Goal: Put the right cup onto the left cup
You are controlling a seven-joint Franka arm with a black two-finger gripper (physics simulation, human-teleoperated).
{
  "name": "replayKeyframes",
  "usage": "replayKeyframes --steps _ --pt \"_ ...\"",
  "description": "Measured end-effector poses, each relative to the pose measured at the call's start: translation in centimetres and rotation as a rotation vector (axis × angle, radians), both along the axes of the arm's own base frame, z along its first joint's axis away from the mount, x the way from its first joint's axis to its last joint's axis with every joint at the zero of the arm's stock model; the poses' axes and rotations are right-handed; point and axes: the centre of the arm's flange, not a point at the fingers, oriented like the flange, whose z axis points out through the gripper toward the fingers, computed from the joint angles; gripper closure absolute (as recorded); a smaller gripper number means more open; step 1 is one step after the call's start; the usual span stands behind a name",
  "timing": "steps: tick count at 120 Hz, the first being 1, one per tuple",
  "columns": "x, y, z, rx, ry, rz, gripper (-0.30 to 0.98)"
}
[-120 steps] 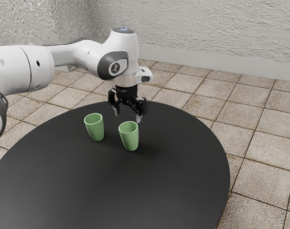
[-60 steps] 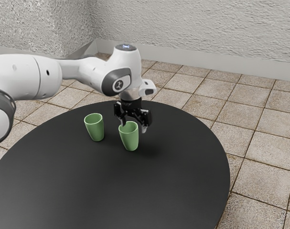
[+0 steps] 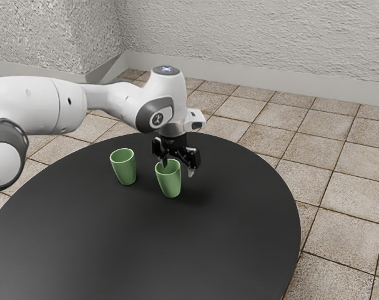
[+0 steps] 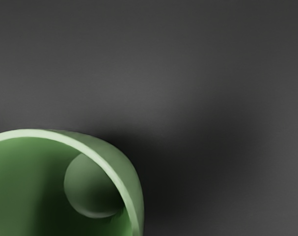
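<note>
Our claw (image 3: pixel 177 168) hangs low over a round black tabletop (image 3: pixel 145 250), its two fingers parted and gripping nothing, at the mouth of the green cup on the exterior view's right (image 3: pixel 170 185). One fingertip overlaps the far part of that cup's rim; we cannot tell whether it dips inside or stands behind. The other fingertip is off the rim, toward the exterior view's right.

The cup stands upright on the tabletop, mouth up. Just beside it, toward the exterior view's left, a matching green cup (image 3: pixel 123 169) also stands upright and empty-handed of our touch, a gap of dark surface between the two.

From our wrist view, we look down past a pale green rim into a cup's deep green interior, where the round base shows, with soft shadow on the tabletop alongside. Our white arm (image 3: pixel 33 106) reaches in from the exterior view's left, before a floor of square tan tiles (image 3: pixel 339 187) and rough pale walls (image 3: pixel 251 37).
</note>
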Motion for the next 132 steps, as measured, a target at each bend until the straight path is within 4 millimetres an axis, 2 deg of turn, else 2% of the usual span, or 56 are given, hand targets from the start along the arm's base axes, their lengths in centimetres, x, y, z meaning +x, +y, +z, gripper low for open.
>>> replayKeyframes --steps 54,91,132 --pt "0.4 0.1 -3.0 -0.002 0.010 -0.004 0.03" --pt "0.6 0.1 -3.0 -0.006 -0.009 -0.005 0.44" --pt "0.6 0.6 -3.3 -0.002 -0.005 0.003 0.70"
